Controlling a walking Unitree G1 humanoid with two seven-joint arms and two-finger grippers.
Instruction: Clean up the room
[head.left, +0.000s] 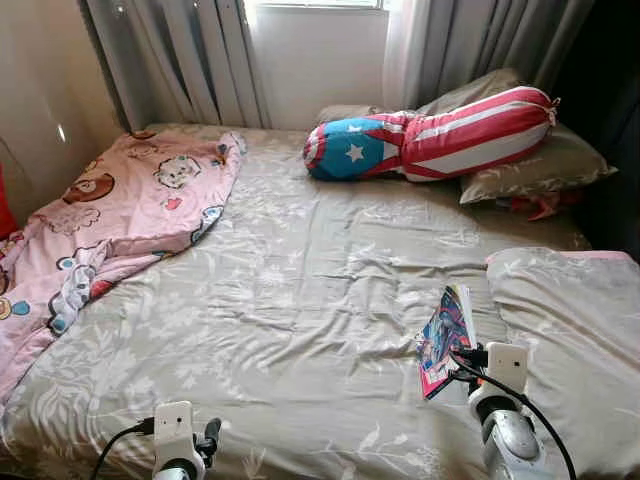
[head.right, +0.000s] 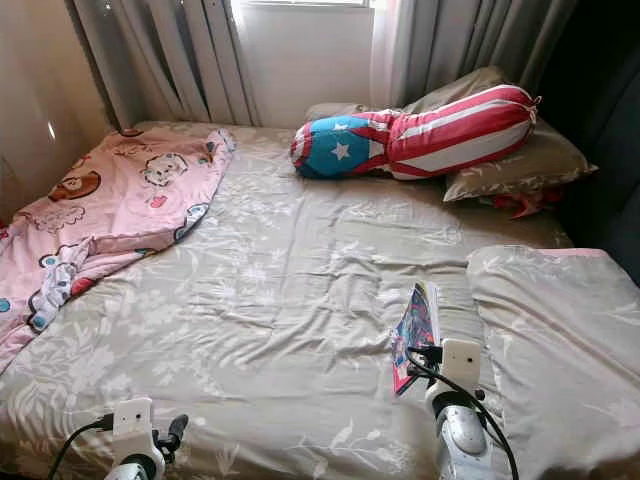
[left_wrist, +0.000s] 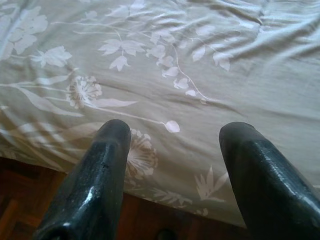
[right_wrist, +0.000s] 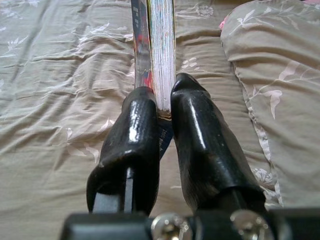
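Black right fingers (right_wrist: 165, 102) pinch book (right_wrist: 155, 45); left fingers (left_wrist: 107, 150) spread above sheet (left_wrist: 200, 60).

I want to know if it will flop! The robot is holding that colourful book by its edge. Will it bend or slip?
The book looks thick but soft-covered, so it would probably droop if tipped flat. It is held on edge now, and stands straight. The right gripper pinches just one end, so it might slip or swing. It seems light.

Right end effector (head.left: 462, 352) grips a book (head.left: 443, 340) above the bed (head.left: 300, 300).
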